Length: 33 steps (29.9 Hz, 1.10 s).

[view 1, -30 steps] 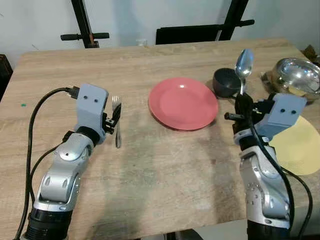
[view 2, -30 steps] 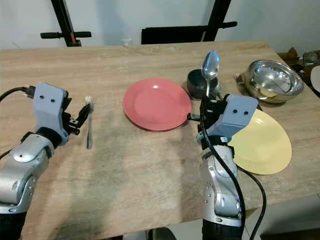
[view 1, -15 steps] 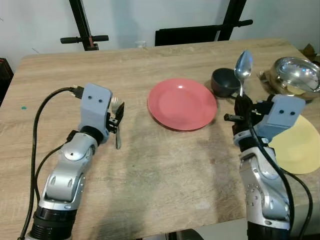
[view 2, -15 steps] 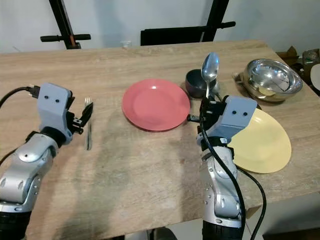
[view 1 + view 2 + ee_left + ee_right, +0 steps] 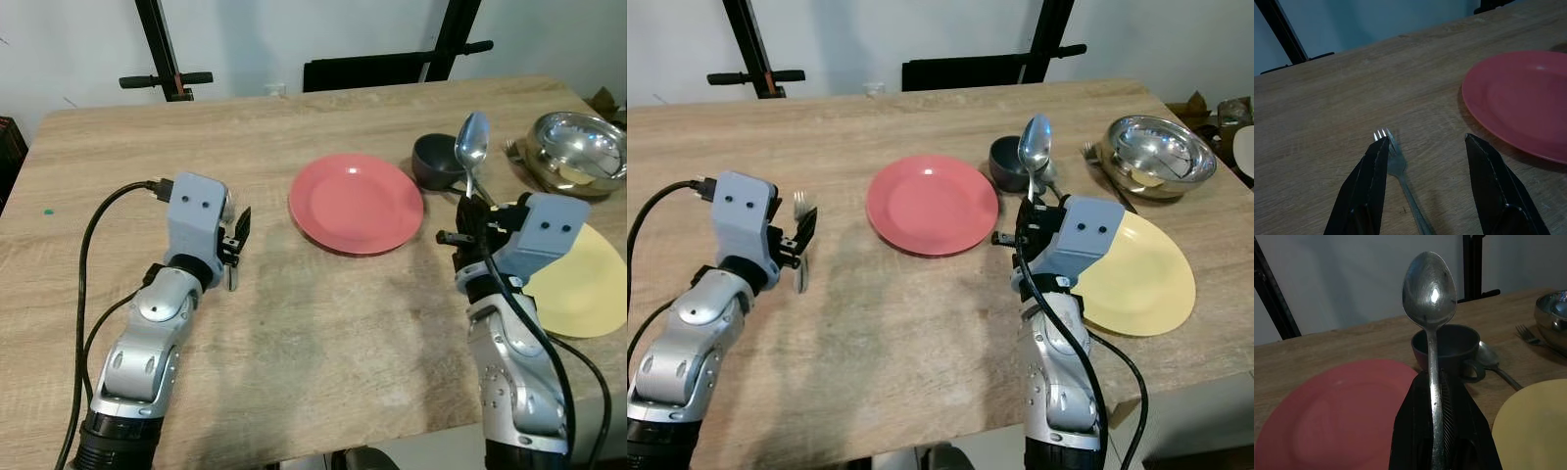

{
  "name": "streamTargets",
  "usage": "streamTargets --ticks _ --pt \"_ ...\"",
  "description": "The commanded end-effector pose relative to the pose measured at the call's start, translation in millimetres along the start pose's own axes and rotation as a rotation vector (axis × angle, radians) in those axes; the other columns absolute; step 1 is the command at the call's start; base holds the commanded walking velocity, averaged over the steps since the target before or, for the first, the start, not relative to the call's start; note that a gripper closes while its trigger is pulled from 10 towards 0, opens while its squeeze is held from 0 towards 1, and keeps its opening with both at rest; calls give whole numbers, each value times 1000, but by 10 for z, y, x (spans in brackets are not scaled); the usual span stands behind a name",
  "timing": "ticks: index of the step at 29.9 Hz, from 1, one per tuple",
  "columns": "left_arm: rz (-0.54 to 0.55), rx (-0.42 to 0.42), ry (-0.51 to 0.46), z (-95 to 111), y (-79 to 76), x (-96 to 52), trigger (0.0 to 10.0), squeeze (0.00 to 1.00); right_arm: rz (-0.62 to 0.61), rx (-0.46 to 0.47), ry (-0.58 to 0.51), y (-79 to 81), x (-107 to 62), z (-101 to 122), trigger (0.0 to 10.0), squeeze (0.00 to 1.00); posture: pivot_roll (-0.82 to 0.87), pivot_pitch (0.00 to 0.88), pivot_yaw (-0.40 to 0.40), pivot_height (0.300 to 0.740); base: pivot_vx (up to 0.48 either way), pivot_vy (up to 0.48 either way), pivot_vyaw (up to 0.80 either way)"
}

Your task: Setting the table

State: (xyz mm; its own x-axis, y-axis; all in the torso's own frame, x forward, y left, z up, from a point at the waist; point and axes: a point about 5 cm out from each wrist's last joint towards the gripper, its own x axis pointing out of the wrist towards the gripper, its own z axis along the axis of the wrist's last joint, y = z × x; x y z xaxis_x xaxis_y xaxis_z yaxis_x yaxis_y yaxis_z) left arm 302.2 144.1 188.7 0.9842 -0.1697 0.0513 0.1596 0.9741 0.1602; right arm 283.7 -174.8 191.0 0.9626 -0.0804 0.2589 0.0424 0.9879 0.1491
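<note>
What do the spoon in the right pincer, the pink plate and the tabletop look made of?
Spoon: polished metal, mirror-like glint on its bowl. Pink plate: probably plastic or glazed ceramic; smooth, soft highlight. Tabletop: light wood or wood-look laminate, matte, visible grain.

Head views are evenly lit, soft indoor light from overhead, sharp with no motion blur. Faint soft shadows sit on the pale wooden table under both arms. Bright glare blobs on the shiny steel bowl and a small highlight on the round red plate. Wrist views are dimmer and bluish; the silver spoon catches a hot spot, background slightly soft.
</note>
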Motion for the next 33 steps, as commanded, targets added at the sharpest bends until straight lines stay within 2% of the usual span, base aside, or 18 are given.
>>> streamTargets --ticks 1,6,33 --pt "12 1 25 -69 1 -3 10000 0 -8 -7 16 -34 -20 -45 10000 0 -138 49 63 740 0 0 0" --pt "11 -4 24 -69 -10 4 10000 0 -5 -9 16 -30 -20 -48 10000 0 -141 47 62 740 -258 0 0" --pt "22 -19 25 -73 -25 14 10000 0 -7 -21 34 -56 -42 -75 10000 0 -144 63 56 740 -453 0 0"
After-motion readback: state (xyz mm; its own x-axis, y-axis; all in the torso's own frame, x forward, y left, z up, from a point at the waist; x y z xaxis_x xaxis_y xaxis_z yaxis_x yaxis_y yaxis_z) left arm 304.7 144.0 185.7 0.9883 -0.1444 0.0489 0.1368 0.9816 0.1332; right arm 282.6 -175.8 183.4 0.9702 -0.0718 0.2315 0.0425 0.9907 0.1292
